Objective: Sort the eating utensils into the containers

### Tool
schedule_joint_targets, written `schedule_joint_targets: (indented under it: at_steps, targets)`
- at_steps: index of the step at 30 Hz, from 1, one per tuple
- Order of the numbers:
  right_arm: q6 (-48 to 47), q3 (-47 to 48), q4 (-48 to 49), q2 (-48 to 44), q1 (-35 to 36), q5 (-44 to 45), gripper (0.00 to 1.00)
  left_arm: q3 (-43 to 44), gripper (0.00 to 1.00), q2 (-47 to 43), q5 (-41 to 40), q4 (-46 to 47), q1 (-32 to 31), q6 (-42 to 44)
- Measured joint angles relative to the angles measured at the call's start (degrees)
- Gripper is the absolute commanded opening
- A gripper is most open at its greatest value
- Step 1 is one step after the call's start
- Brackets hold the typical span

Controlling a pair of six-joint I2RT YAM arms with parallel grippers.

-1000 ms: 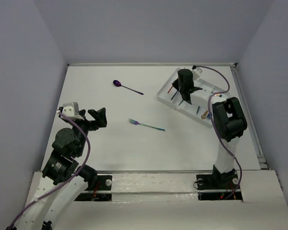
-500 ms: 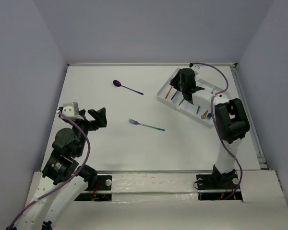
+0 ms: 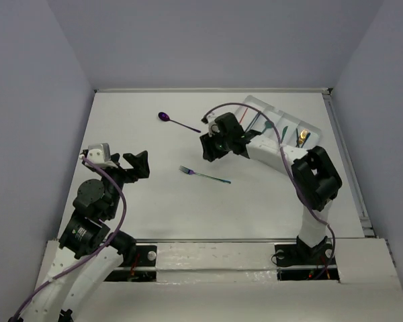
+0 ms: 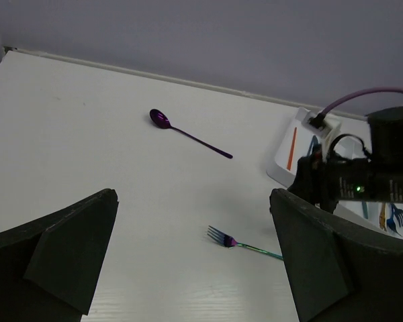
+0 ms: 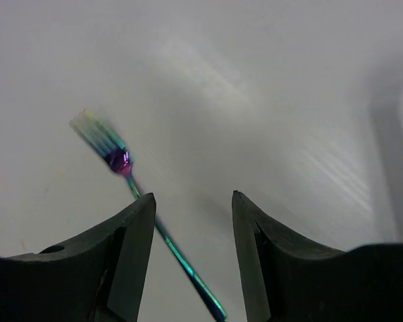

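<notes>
While the right end effector [image 3: 211,145] hangs agape, the fork [image 3: 205,175] lies close by.

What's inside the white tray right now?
The tray holds an orange stick, a teal piece, and a gold piece beside a blue fork. The right arm covers much of the rest, so anything there is hidden.

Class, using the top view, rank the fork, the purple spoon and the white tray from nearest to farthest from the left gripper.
From the left gripper:
1-2. The fork, front right, and the purple spoon, farther back: too close to call.
3. The white tray, far right.
</notes>
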Motion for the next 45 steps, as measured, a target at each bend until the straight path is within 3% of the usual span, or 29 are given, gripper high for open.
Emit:
schedule_joint_targets:
  at_steps: [4, 12, 19, 22, 23, 25, 34, 39, 45]
  targets:
    - [-6.2, 0.1, -6.6, 4.1, 6.4, -2.5, 0.70, 0.0, 0.99, 0.0, 0.0, 0.0, 0.0, 0.0]
    - [-11.6, 1.1, -13.0, 6.3, 7.7, -2.6, 0.70, 0.0, 0.99, 0.0, 0.0, 0.0, 0.0, 0.0]
    - [-13.8, 4.4, -14.9, 9.9, 11.1, 0.3, 0.52, 0.0, 0.99, 0.0, 0.0, 0.0, 0.0, 0.0]
    - [-14.4, 5.5, -15.5, 10.8, 12.9, 3.2, 0.28, 0.0, 0.99, 0.0, 0.0, 0.0, 0.0, 0.0]
    - [-14.4, 5.8, -15.5, 11.1, 13.4, 4.9, 0.13, 0.0, 0.99, 0.0, 0.0, 0.0, 0.0, 0.0]
    - [-13.8, 6.1, -15.2, 11.4, 13.7, 6.3, 0.00, 0.0, 0.99, 0.0, 0.0, 0.0, 0.0, 0.0]
    - [-7.8, 5.2, -12.0, 11.1, 14.3, 13.8, 0.00, 0.0, 0.99, -0.1, 0.1, 0.0, 0.0, 0.0]
    - [-0.8, -0.9, -5.6, 5.4, 8.8, 16.7, 0.00, 0.0, 0.99, -0.8, 0.1, 0.0, 0.0, 0.0]
    - [10.1, -11.5, 4.6, -13.3, -12.6, 19.8, 0.00, 0.0, 0.99, -1.5, 0.1, 0.0, 0.0, 0.0]
